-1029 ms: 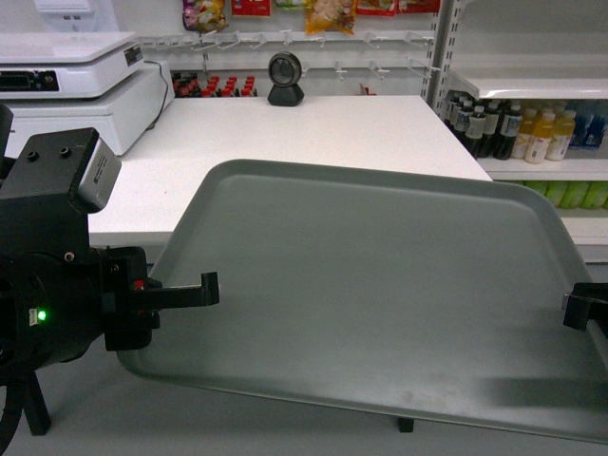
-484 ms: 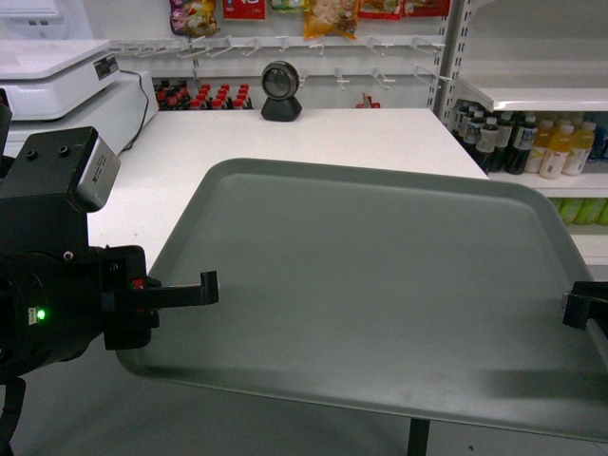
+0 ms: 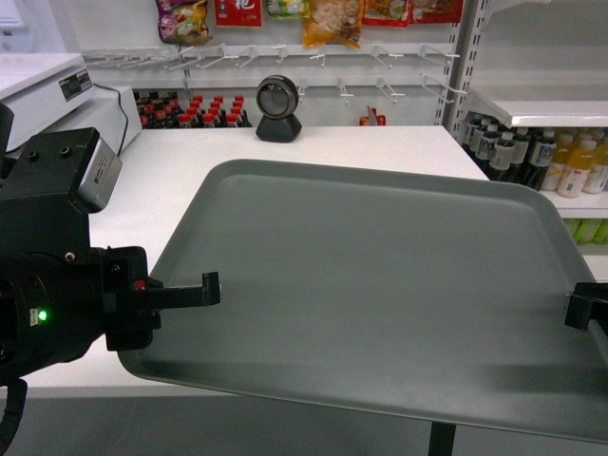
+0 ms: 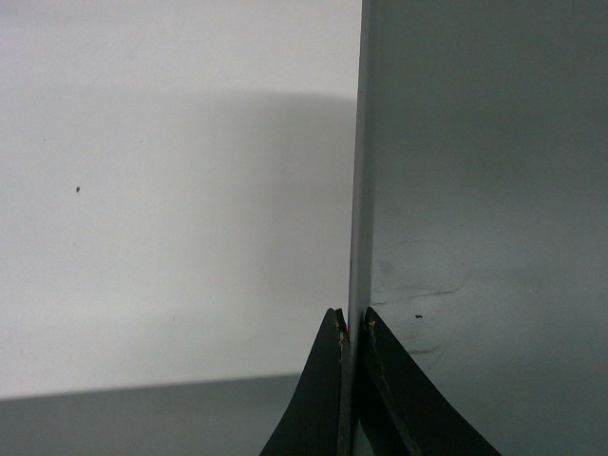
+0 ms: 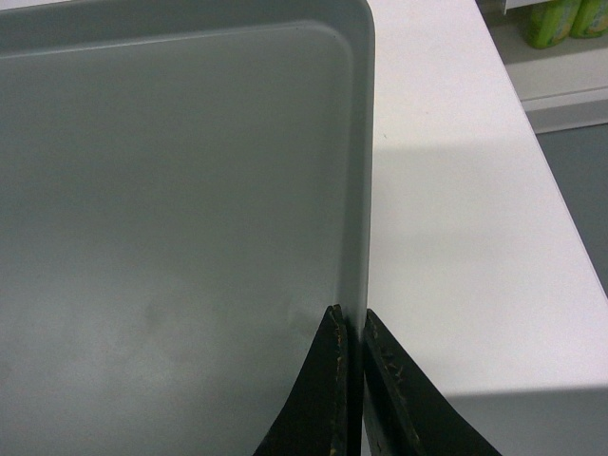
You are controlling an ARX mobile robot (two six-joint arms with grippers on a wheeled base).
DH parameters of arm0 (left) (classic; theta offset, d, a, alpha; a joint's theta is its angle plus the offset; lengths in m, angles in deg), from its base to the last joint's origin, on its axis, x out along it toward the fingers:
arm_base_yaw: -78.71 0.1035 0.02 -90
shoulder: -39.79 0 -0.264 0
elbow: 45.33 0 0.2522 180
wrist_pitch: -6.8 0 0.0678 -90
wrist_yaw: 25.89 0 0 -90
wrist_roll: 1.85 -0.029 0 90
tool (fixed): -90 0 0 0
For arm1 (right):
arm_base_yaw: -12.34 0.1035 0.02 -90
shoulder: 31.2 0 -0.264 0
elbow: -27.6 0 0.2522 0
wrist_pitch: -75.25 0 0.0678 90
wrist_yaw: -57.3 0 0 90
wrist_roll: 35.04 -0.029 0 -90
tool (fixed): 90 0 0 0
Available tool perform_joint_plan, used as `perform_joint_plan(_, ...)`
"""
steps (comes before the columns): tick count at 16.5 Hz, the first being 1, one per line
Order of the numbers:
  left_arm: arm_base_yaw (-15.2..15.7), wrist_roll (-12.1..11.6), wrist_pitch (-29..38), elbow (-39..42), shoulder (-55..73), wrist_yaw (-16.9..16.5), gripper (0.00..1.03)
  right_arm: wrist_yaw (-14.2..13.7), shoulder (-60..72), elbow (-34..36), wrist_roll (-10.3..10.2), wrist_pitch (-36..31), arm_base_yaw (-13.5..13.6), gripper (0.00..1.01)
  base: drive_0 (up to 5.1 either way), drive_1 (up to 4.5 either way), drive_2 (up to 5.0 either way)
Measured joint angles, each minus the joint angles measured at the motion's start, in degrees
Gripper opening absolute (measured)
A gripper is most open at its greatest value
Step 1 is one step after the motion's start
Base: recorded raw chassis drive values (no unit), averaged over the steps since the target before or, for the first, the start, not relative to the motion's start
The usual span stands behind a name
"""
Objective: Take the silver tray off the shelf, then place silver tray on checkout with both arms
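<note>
Left gripper (image 4: 350,334) clamped on the silver tray (image 4: 484,171) rim, one black finger (image 4: 321,399) outside the edge, the other on the tray side. Tray edge runs straight up frame from the fingertips, tray fills the right half. Left half is the white checkout (image 4: 171,190) surface with the tray's shadow across it, grey band along the bottom left

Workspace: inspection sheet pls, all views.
Surface: white checkout, bare where visible.
Job's things: tray held above the checkout, slightly tilted, nothing on it.
Clutter: scanner at the checkout's far edge; scale far left.
Grippers: left tool shut on the tray's left rim; right tool shut on its right rim.
Cables: a black one at the scale, another by the left arm.
Surroundings: bottles on the right shelves, snack bags hanging behind.
</note>
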Motion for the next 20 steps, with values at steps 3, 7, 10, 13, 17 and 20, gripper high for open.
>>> perform_joint_plan(3, 0.0, 0.0, 0.07, 0.0, 0.0, 0.02, 0.02, 0.0, 0.02, 0.0, 0.0, -0.09, 0.02, 0.03, 0.2, 4.51, -4.2)
perform_joint_plan(7, 0.0, 0.0, 0.0, 0.0, 0.0, 0.04, 0.02, 0.0, 0.02, 0.0, 0.0, -0.02, 0.02, 0.03, 0.0, 2.12, -2.2)
perform_joint_plan(10, 0.0, 0.0, 0.0, -0.07, 0.09, 0.07, 0.02, 0.0, 0.04, -0.2, 0.02, 0.02, 0.02, 0.03, 0.0, 0.0, 0.0)
perform_joint_plan(13, 1.05, 11.5, -24.79, -13.29, 6.64, 2.14, 0.03, 4.83, 0.68, -5.73, 2.73, 13.2, -0.5, 0.03, 0.0, 0.0, 0.0)
perform_joint_plan(17, 8.35, 7.3, -23.91, -30.53, 22.82, -3.56, 0.03, 6.62, 18.45, -27.12, 3.65, 18.47, 0.24, 0.03, 0.0, 0.0, 0.0)
perform_joint_plan(20, 11.47, -1.77, -29.64, -48.85, 37.44, -1.27, 0.03, 3.52, 35.21, -47.34, 2.99, 22.1, 3.3, 0.03, 0.0, 0.0, 0.0)
